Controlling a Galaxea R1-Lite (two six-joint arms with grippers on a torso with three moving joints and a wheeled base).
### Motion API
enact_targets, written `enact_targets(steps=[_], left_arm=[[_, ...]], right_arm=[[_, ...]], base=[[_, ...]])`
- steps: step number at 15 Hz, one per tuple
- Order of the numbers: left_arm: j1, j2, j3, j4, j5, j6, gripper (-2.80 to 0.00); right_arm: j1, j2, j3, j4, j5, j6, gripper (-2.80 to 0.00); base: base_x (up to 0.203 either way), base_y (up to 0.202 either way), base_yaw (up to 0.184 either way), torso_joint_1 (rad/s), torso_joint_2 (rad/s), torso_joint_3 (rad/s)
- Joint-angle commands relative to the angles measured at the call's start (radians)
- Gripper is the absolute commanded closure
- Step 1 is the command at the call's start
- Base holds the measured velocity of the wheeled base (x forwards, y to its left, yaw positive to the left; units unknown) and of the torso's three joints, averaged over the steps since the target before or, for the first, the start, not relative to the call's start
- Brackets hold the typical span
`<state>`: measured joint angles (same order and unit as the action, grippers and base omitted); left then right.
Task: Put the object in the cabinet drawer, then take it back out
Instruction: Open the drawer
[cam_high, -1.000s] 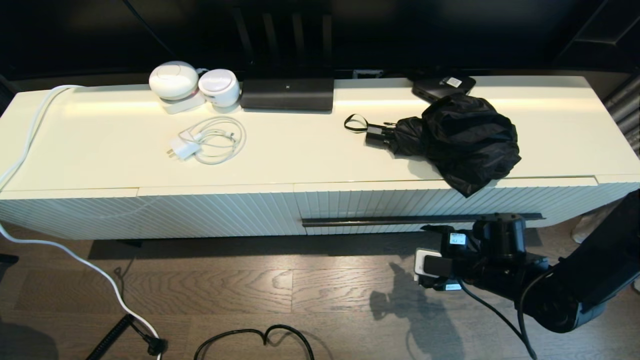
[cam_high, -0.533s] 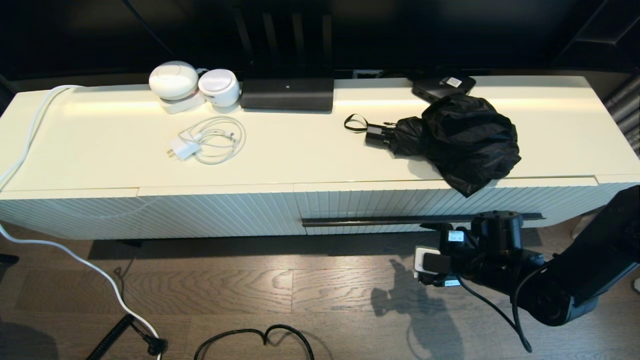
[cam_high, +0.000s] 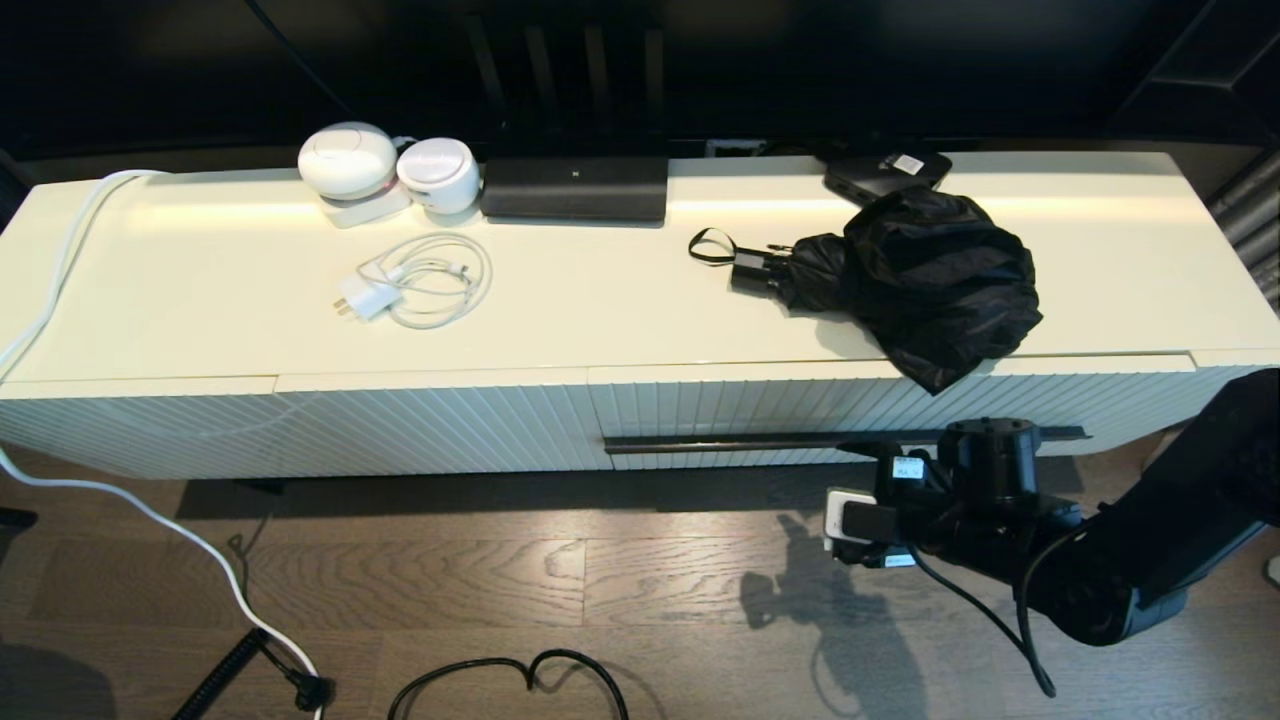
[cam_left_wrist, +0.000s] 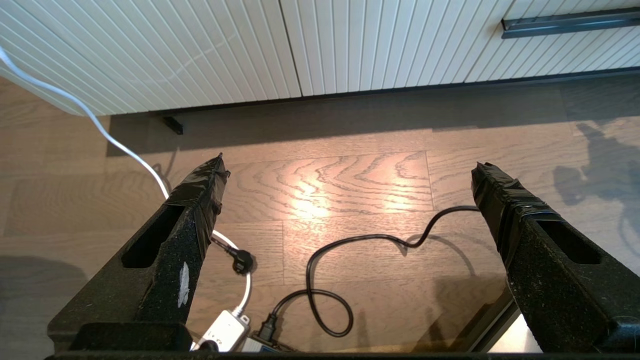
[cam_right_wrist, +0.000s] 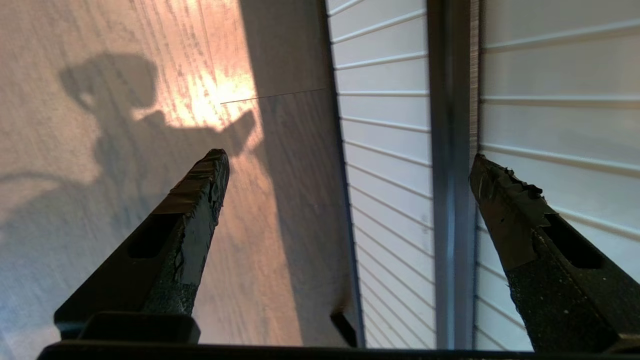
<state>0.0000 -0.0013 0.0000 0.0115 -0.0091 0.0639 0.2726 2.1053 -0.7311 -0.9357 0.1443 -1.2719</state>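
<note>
Umbrella (cam_high: 900, 275) is lying on the cabinet; right pincer (cam_right_wrist: 345, 170), gaping empty, should be straddling the drawer handle (cam_right_wrist: 450, 150).

1 umbrella (cam_high: 920, 280), 1 drawer (cam_high: 890, 405), 2 white domes (cam_high: 347, 160)

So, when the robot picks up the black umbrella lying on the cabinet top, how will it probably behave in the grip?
The umbrella will probably be floppy: its fabric is loose and bunched, and part hangs over the cabinet's front edge. Gripped by cloth alone, it may sag or slide out. The short handle looks rigid, so it is likely the firmer place to hold. Lying flat, it seems unlikely to roll.
</note>
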Motion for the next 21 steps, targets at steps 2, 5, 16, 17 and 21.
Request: enact_targets(steps=[2, 5, 16, 17, 21], left_arm=[[0.000, 0.001, 0.000, -0.001, 0.000, 0.001, -2.80], [0.000, 0.001, 0.000, -0.001, 0.000, 0.001, -2.80], [0.000, 0.001, 0.000, 0.001, 0.000, 0.001, -2.80], [0.000, 0.001, 0.000, 0.001, 0.000, 0.001, -2.80], [0.000, 0.001, 0.000, 0.001, 0.000, 0.001, -2.80]], right_arm=[[-0.001, -0.016, -0.007, -0.006, 0.001, -0.021, -2.80], [-0.011, -0.004, -0.029, -0.008, -0.002, -0.031, -2.80], [-0.013, 0.052, -0.079, -0.005, -0.008, -0.029, -2.80], [-0.013, 0.053, -0.080, -0.005, -0.007, -0.029, -2.80], [-0.015, 0.068, -0.077, -0.005, -0.006, -0.029, -2.80]], base=[[0.000, 0.000, 0.000, 0.000, 0.00, 0.000], [0.000, 0.000, 0.000, 0.000, 0.00, 0.000], [0.000, 0.000, 0.000, 0.000, 0.00, 0.000], [0.000, 0.000, 0.000, 0.000, 0.00, 0.000], [0.000, 0.000, 0.000, 0.000, 0.00, 0.000]])
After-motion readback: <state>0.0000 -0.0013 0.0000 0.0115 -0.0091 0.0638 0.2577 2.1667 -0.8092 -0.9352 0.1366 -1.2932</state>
